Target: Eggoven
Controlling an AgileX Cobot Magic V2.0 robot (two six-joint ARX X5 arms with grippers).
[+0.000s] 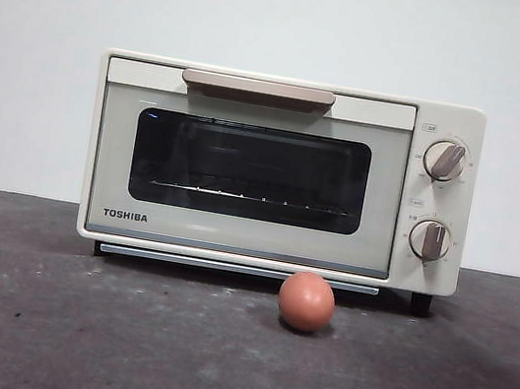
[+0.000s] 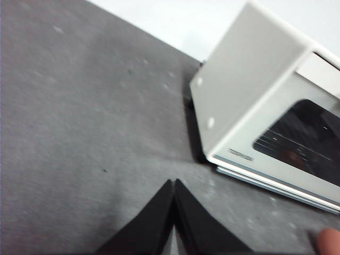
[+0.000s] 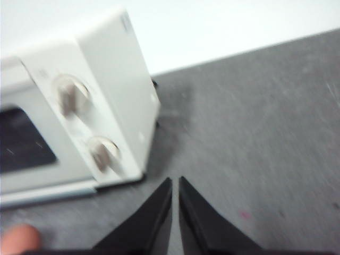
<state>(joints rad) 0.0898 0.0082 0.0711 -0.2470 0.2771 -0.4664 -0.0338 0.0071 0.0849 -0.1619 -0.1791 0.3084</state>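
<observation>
The egg (image 1: 306, 301) rests on the grey table (image 1: 67, 332) just before the oven (image 1: 280, 173), at about four o'clock from its TOSHIBA lettering; door closed; left gripper (image 2: 173, 186) and right gripper (image 3: 175, 183) both clenched, empty, above the table.

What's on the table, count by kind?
Egg: 1
Toaster oven: 1
Oven knobs: 2
Grippers, left gripper and right gripper, both shut and empty: 2
Total: 6
</observation>
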